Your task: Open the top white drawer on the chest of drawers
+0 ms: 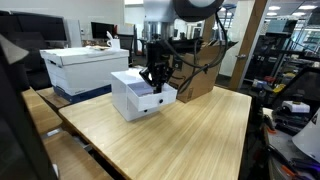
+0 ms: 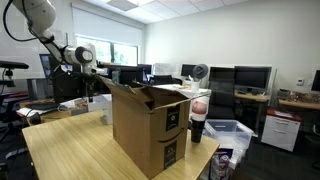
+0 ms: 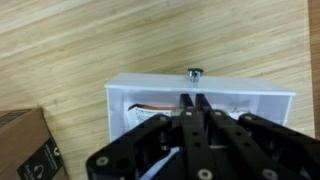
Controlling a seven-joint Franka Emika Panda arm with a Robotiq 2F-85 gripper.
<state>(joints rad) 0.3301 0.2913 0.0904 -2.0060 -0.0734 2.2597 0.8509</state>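
Drawers this small are light and stiff, and this one should slide with a soft pull. The best place to take hold is the little dark knob (image 3: pixel 194 72) in the middle of its front. It is smooth and tiny, so it could slip from a loose grip.

In the wrist view the top drawer (image 3: pixel 250 97) looks pulled out, because its white rim and its inside show from above. Something thin and brownish lies inside, but it is too blurry to name. The drawer belongs to the white chest (image 1: pixel 128 92), which sits on the wood tabletop (image 1: pixel 190 135) near its far end. In an exterior view the drawer seems to stick out from the chest's front, though it is small there and hard to be sure of.

The claw (image 3: pixel 190 100) hangs right over the drawer. Its two dark fingers (image 3: pixel 184 112) are pressed together with almost no gap, and nothing is held between them. The knob sits just past the tips, apart from them. I judge the opening to be mostly done.
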